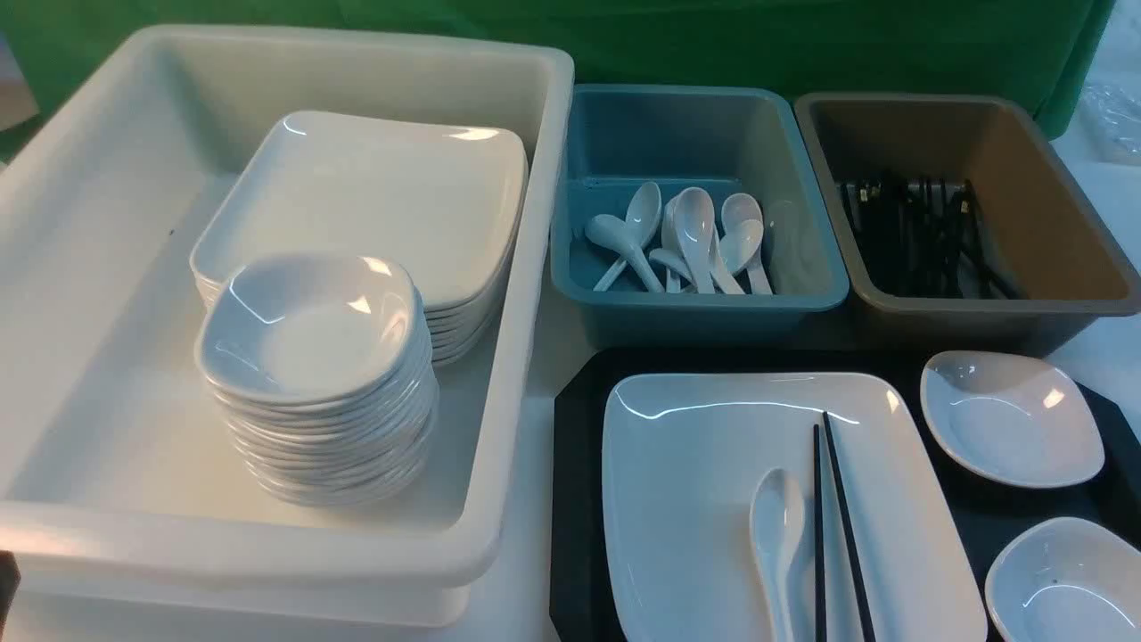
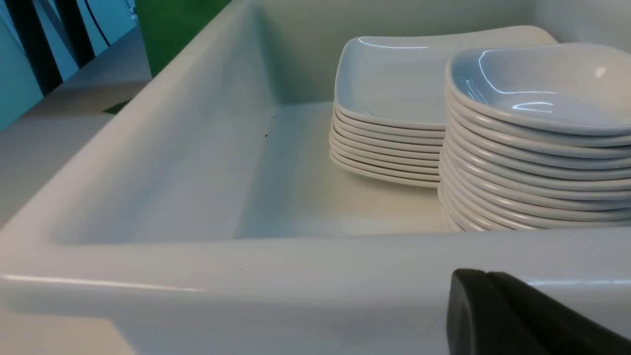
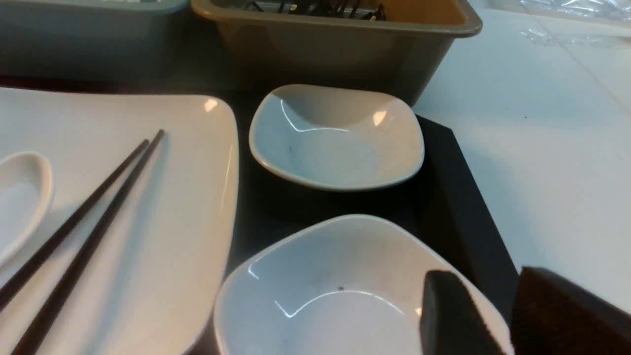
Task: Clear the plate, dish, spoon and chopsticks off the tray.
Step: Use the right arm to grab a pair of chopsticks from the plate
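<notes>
The large glossy white rounded-square plate point(image 1: 713, 499) lies on the black rectangular plastic tray point(image 1: 575, 499). It carries the short white soup spoon point(image 1: 777, 522) and the thin black chopsticks point(image 1: 817, 526). Beside it sit a small white far dish point(image 1: 1012, 419) and near dish point(image 1: 1065, 584). Nothing appears cleared yet. The right gripper point(image 3: 480, 283) hovers above the near dish's rim, jaws apart. The left gripper point(image 2: 473, 286), pressed together, sits outside the big white tub point(image 2: 197, 266).

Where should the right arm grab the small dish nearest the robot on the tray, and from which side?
Probably the thin raised rim on the near dish's right edge, one finger inside, one outside, coming from above on the right. It sits flat on the tray, and the plate crowds its left side.
</notes>
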